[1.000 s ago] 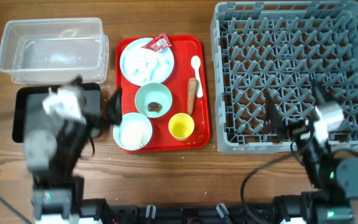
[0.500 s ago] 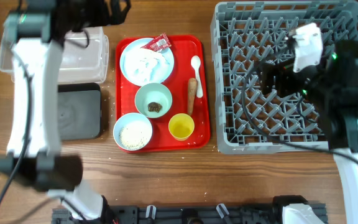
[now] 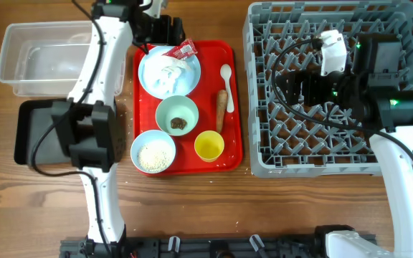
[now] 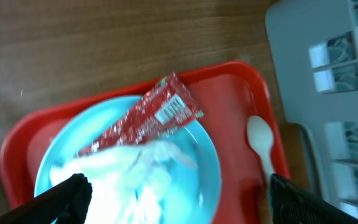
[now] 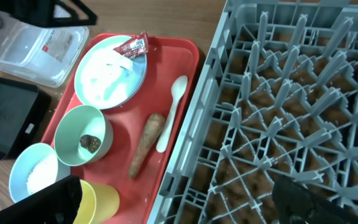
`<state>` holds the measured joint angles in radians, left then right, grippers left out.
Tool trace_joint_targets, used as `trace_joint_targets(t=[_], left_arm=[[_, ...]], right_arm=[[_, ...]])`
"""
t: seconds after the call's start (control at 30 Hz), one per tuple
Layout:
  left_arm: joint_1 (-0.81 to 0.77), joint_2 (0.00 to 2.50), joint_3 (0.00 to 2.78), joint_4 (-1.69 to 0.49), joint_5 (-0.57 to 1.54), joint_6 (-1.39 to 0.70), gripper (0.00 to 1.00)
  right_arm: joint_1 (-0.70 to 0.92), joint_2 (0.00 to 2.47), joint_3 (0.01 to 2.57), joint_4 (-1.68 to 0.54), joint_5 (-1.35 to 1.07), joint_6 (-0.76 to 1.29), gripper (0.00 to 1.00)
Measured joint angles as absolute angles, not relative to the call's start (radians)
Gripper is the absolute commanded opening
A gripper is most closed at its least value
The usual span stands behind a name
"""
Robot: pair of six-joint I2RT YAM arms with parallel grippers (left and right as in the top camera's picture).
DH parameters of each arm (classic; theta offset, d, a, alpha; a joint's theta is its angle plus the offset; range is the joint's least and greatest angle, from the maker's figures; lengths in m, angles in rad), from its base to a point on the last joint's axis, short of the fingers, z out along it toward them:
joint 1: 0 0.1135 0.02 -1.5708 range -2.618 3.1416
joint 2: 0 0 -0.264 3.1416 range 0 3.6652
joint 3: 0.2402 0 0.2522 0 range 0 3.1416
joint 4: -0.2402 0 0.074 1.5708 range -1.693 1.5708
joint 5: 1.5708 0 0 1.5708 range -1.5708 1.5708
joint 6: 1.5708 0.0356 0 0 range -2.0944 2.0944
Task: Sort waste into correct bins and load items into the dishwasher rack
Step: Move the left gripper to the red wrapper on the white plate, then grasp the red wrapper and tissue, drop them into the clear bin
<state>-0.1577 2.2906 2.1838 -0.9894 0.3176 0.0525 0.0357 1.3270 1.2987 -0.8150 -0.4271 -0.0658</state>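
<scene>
The pale blue plate (image 3: 168, 69) on the red tray holds crumpled white paper (image 4: 142, 171) and a red wrapper (image 3: 183, 49). It also shows in the left wrist view (image 4: 207, 158). My left gripper (image 3: 169, 32) hovers over the plate's far edge, open wide and empty (image 4: 179, 199). A white spoon (image 3: 226, 75), a carrot stick (image 3: 221, 109), a bowl with a brown scrap (image 3: 177, 115), a bowl of rice (image 3: 153, 151) and a yellow cup (image 3: 209, 145) share the tray. My right gripper (image 3: 292, 86) is open and empty (image 5: 179, 202) over the grey rack (image 3: 335, 143).
The clear tub (image 3: 56, 57) stands at the back left. The black tray (image 3: 38, 132) lies in front of it, partly under my left arm. The red serving tray (image 3: 233, 154) sits between the bins and the rack.
Both arms reached back from the front of the table. The left gripper swung right from over the black tray to the plate's far edge. The right gripper moved to the rack's left part.
</scene>
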Motion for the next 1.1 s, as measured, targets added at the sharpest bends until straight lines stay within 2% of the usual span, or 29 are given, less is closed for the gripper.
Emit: trace_joint_targets(t=[0.1,0.13,0.23,0.37,0.5,0.53,0.57,0.63,0.67,0.7,0.73,0.93,1.1], left_arm=[[-0.170,2.361,2.188,-0.949,0.270,0.105,0.93],[-0.172,2.385,2.188,-0.945,0.252,0.120,0.97],[-0.172,2.455,2.188,-0.943,0.205,0.176,1.00],[-0.171,2.500,2.188,-0.941,0.165,0.224,0.97],[-0.171,2.506,2.187,-0.943,0.150,0.238,0.85],[-0.171,2.506,2.183,-0.945,0.149,0.245,0.79],[-0.171,2.506,2.177,-0.945,0.147,0.246,0.70],[-0.173,2.506,2.165,-0.938,0.139,0.249,0.47],[-0.173,2.506,2.161,-0.934,0.130,0.254,0.33],[-0.173,2.506,2.155,-0.930,0.120,0.260,0.10],[-0.173,2.506,2.152,-0.927,0.120,0.261,0.04],[-0.178,2.502,2.144,-0.934,0.132,0.237,0.04],[-0.179,2.459,2.106,-0.963,0.131,0.105,0.04]], right_arm=[[0.036,1.327,1.299,-0.819,-0.427,-0.062,1.00],[0.036,1.327,1.299,-0.822,-0.427,-0.060,1.00],[0.036,1.327,1.299,-0.823,-0.427,-0.056,1.00],[0.036,1.327,1.299,-0.824,-0.427,-0.053,1.00],[0.036,1.327,1.299,-0.824,-0.427,-0.053,1.00],[0.036,1.327,1.299,-0.824,-0.427,-0.052,1.00],[0.036,1.327,1.299,-0.823,-0.427,-0.053,1.00],[0.036,1.327,1.299,-0.823,-0.427,-0.052,1.00],[0.036,1.327,1.299,-0.823,-0.427,-0.053,0.99],[0.036,1.327,1.299,-0.823,-0.427,-0.053,1.00],[0.036,1.327,1.299,-0.823,-0.427,-0.053,1.00],[0.036,1.327,1.299,-0.823,-0.427,-0.052,1.00],[0.036,1.327,1.299,-0.823,-0.427,-0.052,1.00]])
